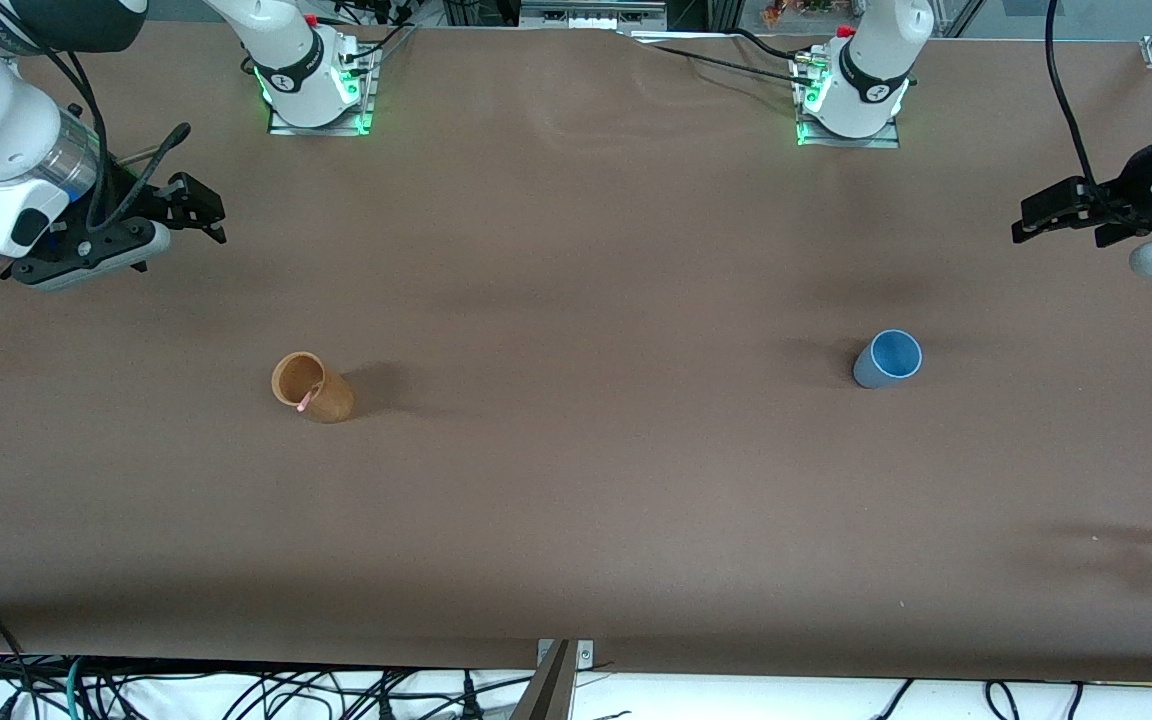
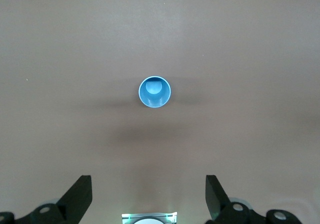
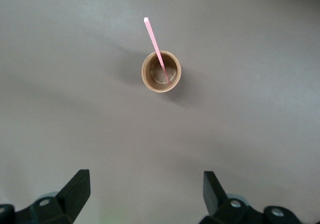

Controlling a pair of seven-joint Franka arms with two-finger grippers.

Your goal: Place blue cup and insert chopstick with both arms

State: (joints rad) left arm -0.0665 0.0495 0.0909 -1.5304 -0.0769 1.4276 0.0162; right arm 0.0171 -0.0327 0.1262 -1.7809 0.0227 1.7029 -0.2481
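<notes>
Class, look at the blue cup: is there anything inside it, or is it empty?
Empty. The left wrist view looks straight down into the blue cup and shows only its bare blue bottom.

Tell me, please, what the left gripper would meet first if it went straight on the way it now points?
Probably bare table. The left gripper hangs open above the table and points down. The blue cup stands upright ahead of the fingers in the wrist view, off their line, though depth is hard to judge.
</notes>
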